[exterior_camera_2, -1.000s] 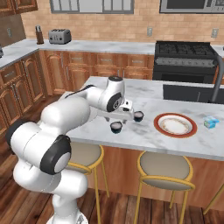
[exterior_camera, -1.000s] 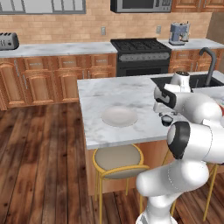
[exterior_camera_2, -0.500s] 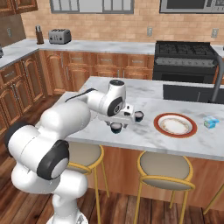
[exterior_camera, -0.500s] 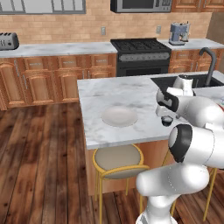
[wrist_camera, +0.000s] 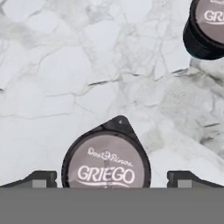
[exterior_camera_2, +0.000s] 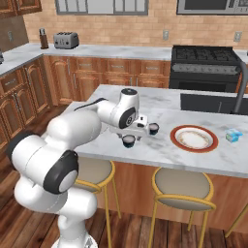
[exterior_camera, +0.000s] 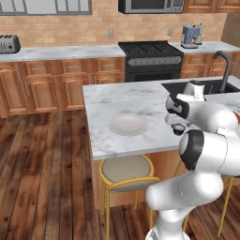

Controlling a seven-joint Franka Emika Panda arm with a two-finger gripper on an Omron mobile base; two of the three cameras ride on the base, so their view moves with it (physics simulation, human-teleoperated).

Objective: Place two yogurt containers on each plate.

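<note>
A dark navy yogurt container (wrist_camera: pixel 107 164) with a pale "GRIEGO" lid stands on the marble island, right below my hand. My gripper (wrist_camera: pixel 111 179) is open, one fingertip on each side of this cup and neither touching it. From the right base view the gripper (exterior_camera_2: pixel 130 137) hangs over that same cup (exterior_camera_2: pixel 128 141). A second dark cup (wrist_camera: pixel 208 26) stands apart, closer to the red-rimmed plate (exterior_camera_2: pixel 193 138). A light blue boxy container (exterior_camera_2: pixel 234 135) lies beyond that plate. The pale grey-beige plate (exterior_camera: pixel 128 125) sits to the left on the island, with nothing on it.
The sink with its dark faucet (exterior_camera: pixel 224 70) is set in the island behind the arm. Round stools (exterior_camera_2: pixel 181 186) stand under the island's front edge. A stove (exterior_camera: pixel 150 58) and wooden cabinets line the back wall.
My hand has shifted slightly, settling over the nearer dark cup. The jaws have stayed open, and the cups and plates have not moved.
</note>
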